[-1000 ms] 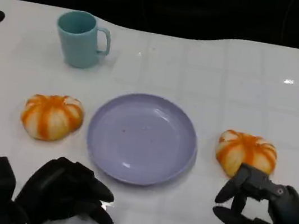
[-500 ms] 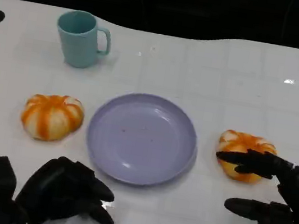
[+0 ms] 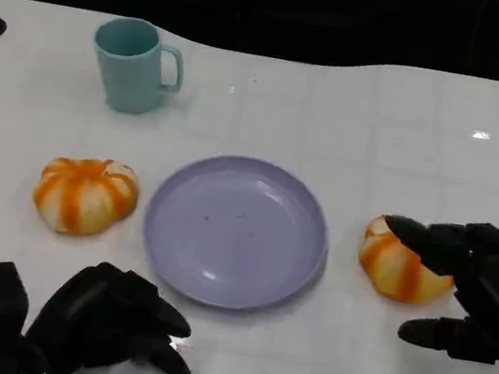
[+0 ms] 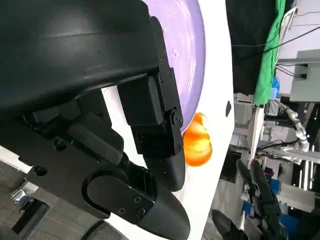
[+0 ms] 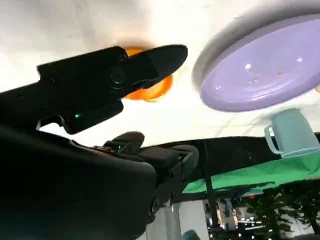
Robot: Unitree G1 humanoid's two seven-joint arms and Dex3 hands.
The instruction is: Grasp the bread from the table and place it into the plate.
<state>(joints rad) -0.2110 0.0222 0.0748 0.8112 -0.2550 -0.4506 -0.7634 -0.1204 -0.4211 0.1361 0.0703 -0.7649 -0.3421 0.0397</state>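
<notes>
We log our right hand [image 3: 471, 289] at lower right, fingers spread, cupped over the right bread [image 3: 399, 263] without closing. Purple plate [image 3: 235, 230] lies just left, bare white table [image 3: 354, 128] beyond. Left hand [image 3: 109, 321], lower left, curled, holding nothing.

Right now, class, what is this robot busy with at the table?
The right hand is open, its fingers spread above the bread on the right beside the purple plate, with no grip visible yet. The left hand rests near the table's front edge with fingers curled, holding nothing. A second bread lies left of the plate, and a teal mug stands behind.
</notes>
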